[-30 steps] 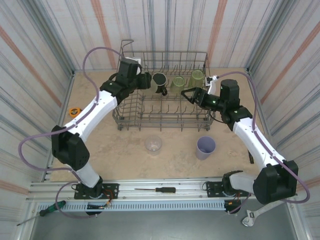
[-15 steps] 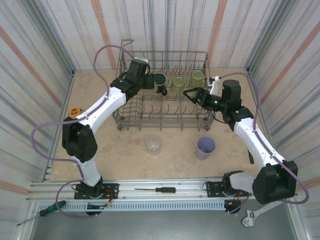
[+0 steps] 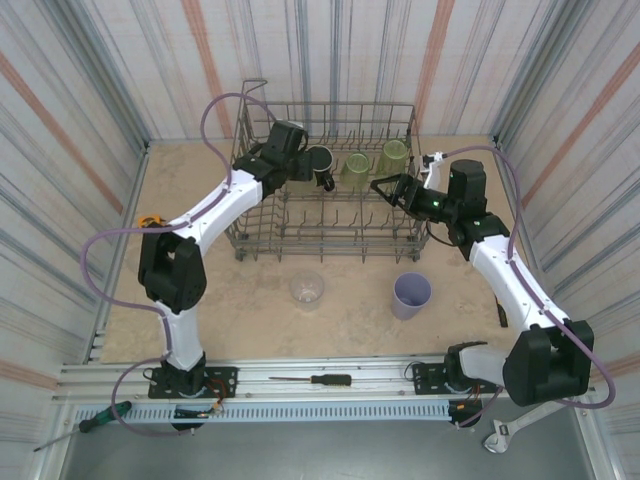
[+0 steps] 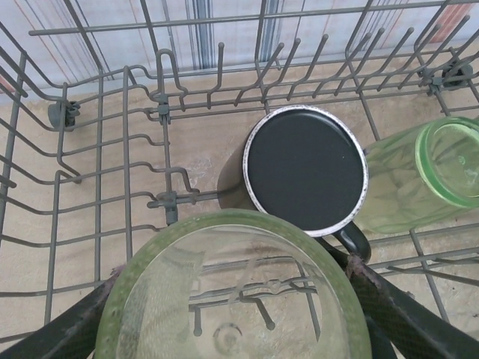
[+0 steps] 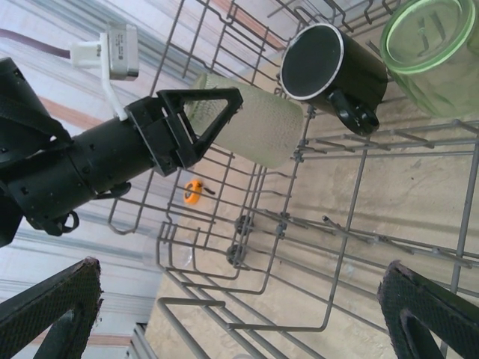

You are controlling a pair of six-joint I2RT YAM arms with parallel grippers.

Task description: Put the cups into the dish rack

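The grey wire dish rack stands at the back of the table. Inside it lie a black mug and two olive-green tumblers. My left gripper reaches into the rack just left of the mug, shut on a third olive-green tumbler, whose base faces the left wrist camera. The mug lies just beyond it. My right gripper hangs open over the rack's right part, holding nothing. A clear cup and a lavender cup stand on the table in front of the rack.
An orange tape measure lies at the table's left edge. A black-handled screwdriver and a green-handled one rest on the near rail. Striped walls close in the left, right and back. The rack's upright tines crowd its floor.
My left arm has swung right and deeper into the rack, lowering the tumbler next to the black mug. The right gripper has shifted slightly right and stays open.
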